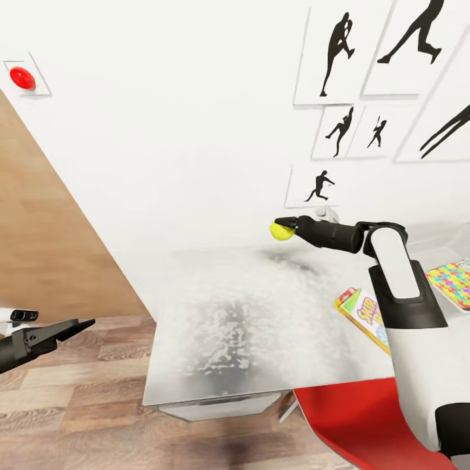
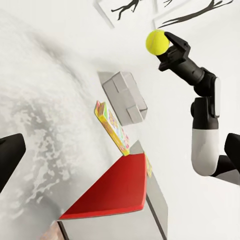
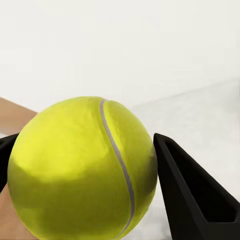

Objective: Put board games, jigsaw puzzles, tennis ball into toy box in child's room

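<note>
- Pale grey worktop (image 1: 261, 326) spreads below us; the Skip-Bo box (image 1: 365, 316) and a jigsaw puzzle (image 1: 454, 282) lie by its right edge.
- Our right gripper (image 1: 284, 226) has its fingers clenched on the tennis ball (image 1: 281, 230), aloft near the far edge.
- We should carry it level to the toy box (image 2: 125, 96).
- Left gripper (image 1: 78, 324): its fingers are open and empty.

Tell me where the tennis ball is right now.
The tennis ball is clamped in the right gripper, held above the far edge of the table, below the baseball-player prints in the head view.
</note>
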